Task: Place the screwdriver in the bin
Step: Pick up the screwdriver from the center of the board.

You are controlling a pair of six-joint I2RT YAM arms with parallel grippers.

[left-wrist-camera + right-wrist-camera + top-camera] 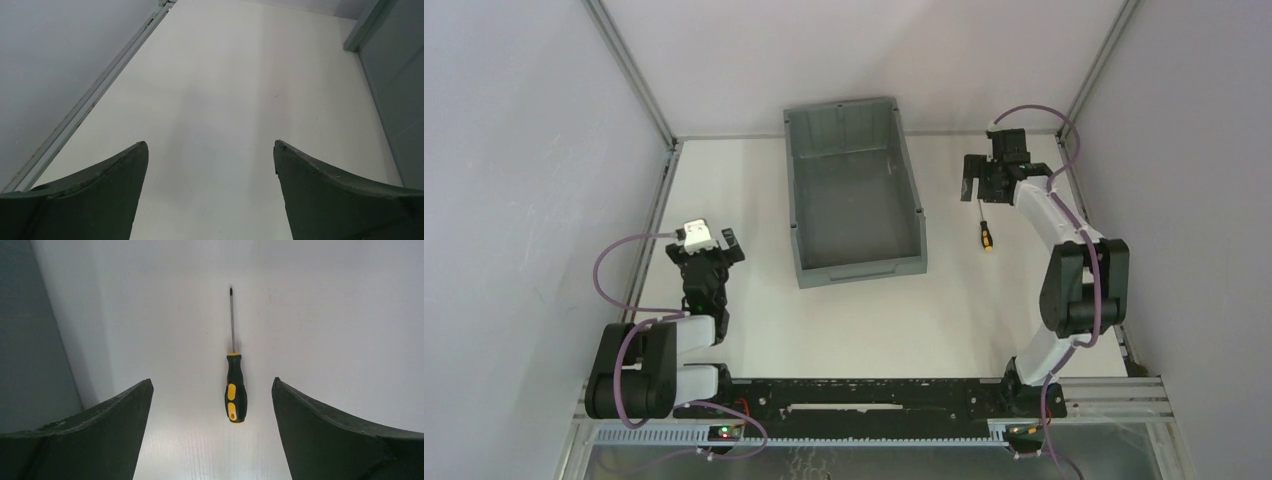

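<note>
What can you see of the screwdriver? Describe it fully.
The screwdriver is slim: a thin dark metal shaft and a black handle with yellow-orange patches, seemingly plastic. It lies flat on the white table, right of the grey bin and apart from it. The open right gripper hovers above, not touching; only the table touches it.

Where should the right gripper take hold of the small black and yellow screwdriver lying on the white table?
On its thick handle, from straight above, the right gripper closing across its width. The screwdriver lies flat on the table; the thin metal shaft probably offers little grip.
</note>
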